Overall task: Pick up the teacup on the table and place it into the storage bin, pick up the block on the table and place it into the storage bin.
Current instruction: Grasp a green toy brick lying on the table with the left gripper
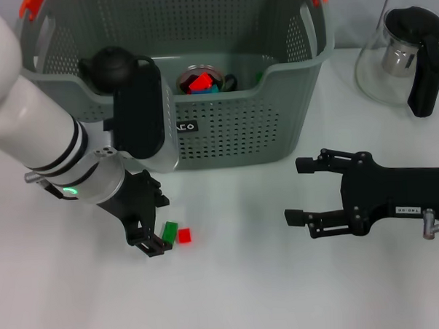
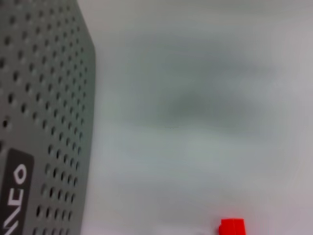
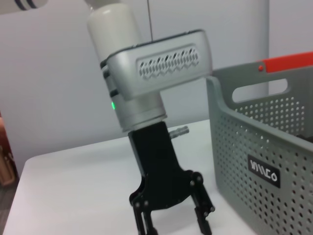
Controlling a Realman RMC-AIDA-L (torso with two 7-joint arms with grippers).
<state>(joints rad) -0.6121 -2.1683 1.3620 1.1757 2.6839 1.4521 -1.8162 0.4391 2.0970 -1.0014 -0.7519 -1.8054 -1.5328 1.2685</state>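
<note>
Storage bin [image 1: 232, 127]: grey-green plastic basket, perforated walls, orange clips at the far corners, small black label with white lettering on the near wall; stands at the far middle of the white table [image 1: 247, 294]. Inside: a round metal-rimmed teacup [image 1: 200, 79] holding red and blue pieces.

Red block [image 1: 184, 235]: small cube on the table, near-left of the bin, touching a green block [image 1: 168, 231] on its left.

Left gripper [image 1: 156, 244]: pointed down at the table just left of the green block; fingers spread moderately in the right wrist view, holding nothing. One finger [image 1: 144, 246] sits near the table.

Right gripper [image 1: 297, 192]: raised above the table at the right, fingers wide apart, empty, pointing left.

Glass teapot [image 1: 401, 58]: black lid and handle, far right, apart from the bin.

Open table lies between the blocks and the right gripper, and along the near edge.
</note>
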